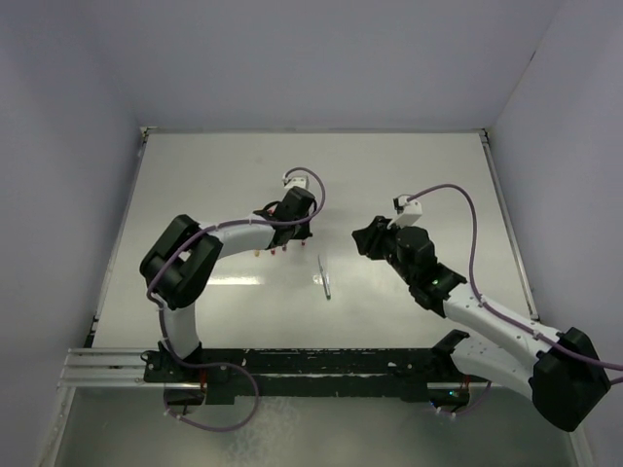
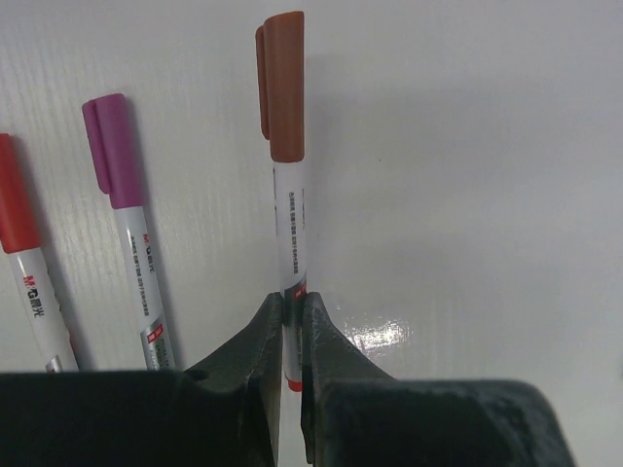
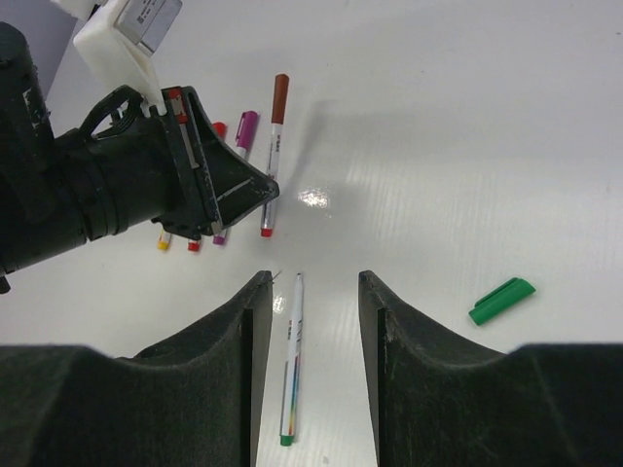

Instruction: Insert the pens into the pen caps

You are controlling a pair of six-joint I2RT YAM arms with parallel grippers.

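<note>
My left gripper (image 2: 290, 298) (image 1: 283, 236) is shut on the rear of a white pen (image 2: 293, 229) that wears a brown-red cap (image 2: 284, 88) and lies on the table. Beside it lie a purple-capped pen (image 2: 127, 209) and a red-capped pen (image 2: 24, 253). My right gripper (image 3: 313, 279) (image 1: 362, 239) is open and empty. It hovers to the right of an uncapped green-ended pen (image 3: 292, 360) (image 1: 325, 277), which lies on the table. A loose green cap (image 3: 501, 300) lies to the right of it.
Several capped pens lie in a row under the left gripper (image 3: 255, 193), their yellow, red and purple ends (image 3: 193, 245) showing. The white table (image 1: 214, 185) is walled at the back and sides.
</note>
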